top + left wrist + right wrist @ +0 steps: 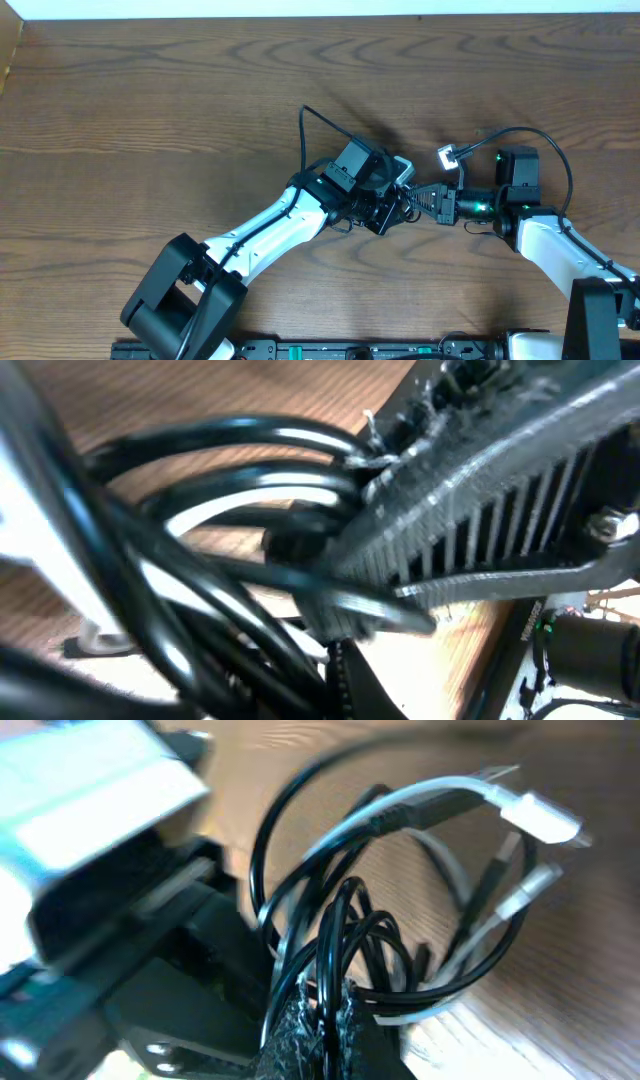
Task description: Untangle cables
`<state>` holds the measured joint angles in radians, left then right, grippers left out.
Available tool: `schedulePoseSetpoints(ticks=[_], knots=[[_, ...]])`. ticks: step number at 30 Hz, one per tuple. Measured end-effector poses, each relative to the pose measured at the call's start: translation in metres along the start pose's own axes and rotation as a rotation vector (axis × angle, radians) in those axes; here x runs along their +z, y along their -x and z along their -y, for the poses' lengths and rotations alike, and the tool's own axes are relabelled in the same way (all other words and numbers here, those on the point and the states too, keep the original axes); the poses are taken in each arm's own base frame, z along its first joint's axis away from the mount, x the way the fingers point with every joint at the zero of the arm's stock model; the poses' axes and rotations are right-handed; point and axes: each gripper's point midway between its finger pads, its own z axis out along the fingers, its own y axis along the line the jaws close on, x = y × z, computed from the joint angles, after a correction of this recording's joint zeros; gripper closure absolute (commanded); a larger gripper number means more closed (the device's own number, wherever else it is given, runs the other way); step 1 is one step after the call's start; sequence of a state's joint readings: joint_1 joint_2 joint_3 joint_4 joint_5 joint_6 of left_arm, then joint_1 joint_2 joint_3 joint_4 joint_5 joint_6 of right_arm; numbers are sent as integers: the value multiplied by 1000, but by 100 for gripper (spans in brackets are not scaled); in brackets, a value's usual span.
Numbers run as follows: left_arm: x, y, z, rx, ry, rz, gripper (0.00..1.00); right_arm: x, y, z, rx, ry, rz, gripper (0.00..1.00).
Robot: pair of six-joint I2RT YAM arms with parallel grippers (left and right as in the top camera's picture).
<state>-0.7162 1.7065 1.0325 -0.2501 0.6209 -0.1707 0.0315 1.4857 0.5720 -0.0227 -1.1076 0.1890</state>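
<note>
The cables [440, 795] bunch in tangled loops at mid-surface [150, 100], between the two hands. The left hand [385, 210] and right hand [320, 1020] each pinch black strands and crowd one another. A white plug [447, 156] juts out beside them.

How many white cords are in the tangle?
1 that I can make out: the thin white cord arcs through the loops of thin black cords pinched in the right hand, its white plug end sticking out past them. The bundle may hide more.
</note>
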Motion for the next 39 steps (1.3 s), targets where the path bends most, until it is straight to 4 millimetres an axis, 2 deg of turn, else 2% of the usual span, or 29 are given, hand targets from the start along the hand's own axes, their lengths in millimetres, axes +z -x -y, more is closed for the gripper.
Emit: schedulePoseSetpoints(ticks=[3,4,8,11,13,16,22,23,24,26,28,30,34,35,36,39], knots=[[-5,2,3,-10,-6,8,93,-2,-9,25,115,-140,-10,99],[-11,4,5,-8,-10,21,93,-5,-16,43,199,-247,-15,99],[-56,21,9,-18,-2,116,93,-22,-35,83,334,-508,-22,99],[-83,23,-2,-62,22,151,93,-31,-43,95,380,-605,-27,99],[-102,24,-11,-101,40,179,93,-48,-50,113,433,-745,-14,99],[-129,26,-28,-156,69,228,92,-70,-49,128,478,-868,31,99],[-154,27,-62,-254,111,278,92,-90,-47,138,523,-941,75,99],[-160,27,-72,-277,133,296,86,-92,-46,139,529,-947,81,99],[-164,27,-78,-289,149,306,67,-93,-46,139,529,-946,83,99],[-175,28,-97,-330,201,338,61,-93,-40,141,492,-933,97,99],[-182,27,-107,-369,231,356,61,-86,-32,139,428,-868,93,99],[-182,26,-107,-372,232,353,61,-72,-25,129,367,-756,85,99],[-168,26,-89,-331,196,319,61,-42,6,85,204,-434,115,99],[-163,26,-82,-317,184,306,61,-39,10,78,183,-390,119,99],[-156,25,-72,-295,163,287,61,-33,18,57,122,-263,126,99],[-142,24,-51,-246,127,251,60,-27,25,24,43,-78,122,99]])
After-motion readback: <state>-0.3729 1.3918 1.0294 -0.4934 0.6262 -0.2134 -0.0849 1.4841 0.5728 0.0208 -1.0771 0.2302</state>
